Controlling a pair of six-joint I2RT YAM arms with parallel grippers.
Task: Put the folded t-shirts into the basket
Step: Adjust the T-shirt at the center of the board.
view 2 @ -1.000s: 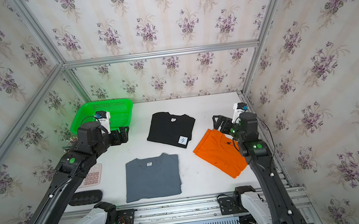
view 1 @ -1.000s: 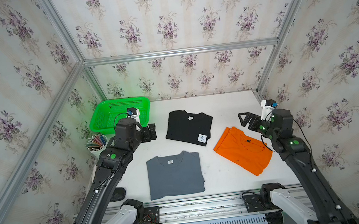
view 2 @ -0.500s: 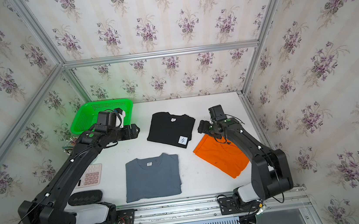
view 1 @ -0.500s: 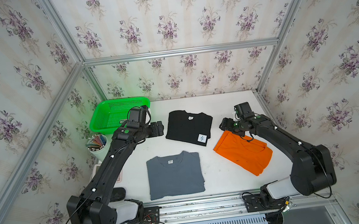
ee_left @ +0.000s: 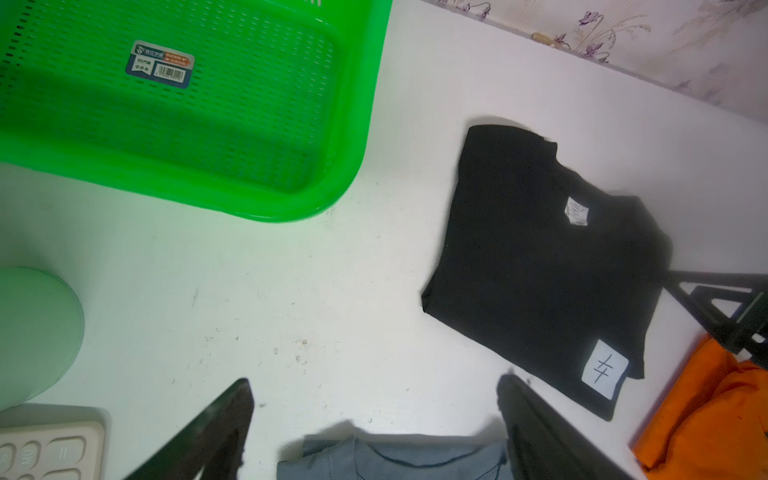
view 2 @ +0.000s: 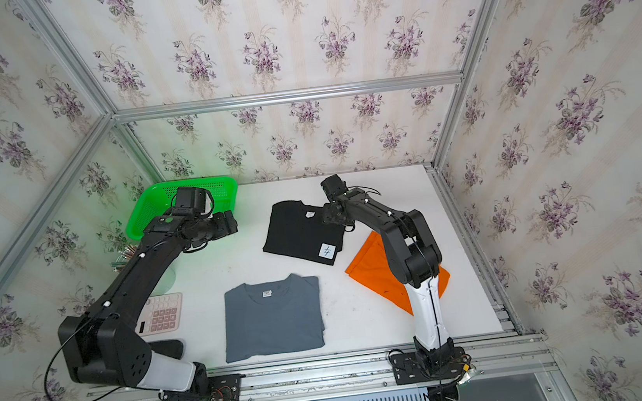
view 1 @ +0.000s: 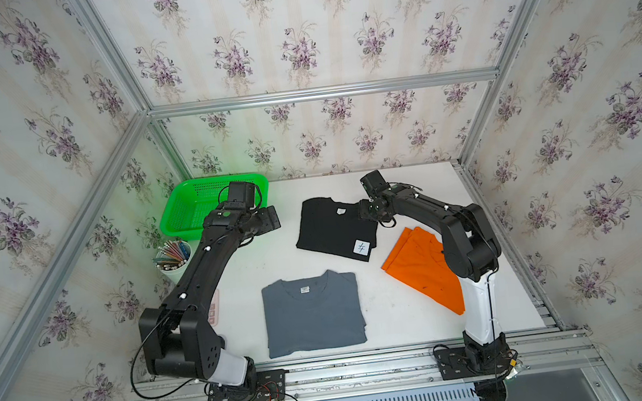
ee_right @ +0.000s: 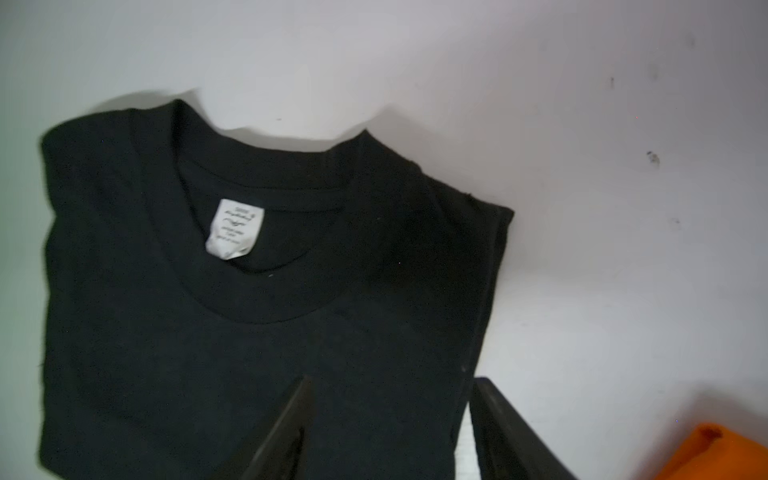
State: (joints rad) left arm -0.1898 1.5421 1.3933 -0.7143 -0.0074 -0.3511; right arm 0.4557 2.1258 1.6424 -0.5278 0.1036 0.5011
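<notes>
Across the white worktop, boxed in by purple-flower wallpaper and aluminium frame bars, all three shirts lie flat, outside the bright green perforated plastic basket. That basket sits just behind the left pincer, its long side running along the back wall.

Now the folded black t-shirt: collar toward the back wall, long axis running left to right with a slight tilt, and a white square patch at a hem corner. It's right under the right pincer. The jaws are apart, one finger over the cloth and the other over bare worktop, with the shirt's side edge between them and nothing pinched.

The folded bright orange t-shirt lies on a diagonal just in front of that pincer, partly under the right arm. The folded slate grey-blue t-shirt, collar to the back wall, is well apart from both pincers, by the front rail.

The left arm is folded at a high raised elbow, with the pincer facing the black shirt, jaws wide apart and holding nothing. The right arm rises from its base to a high folded elbow, its forearm slanting down to the shirt's collar end.
</notes>
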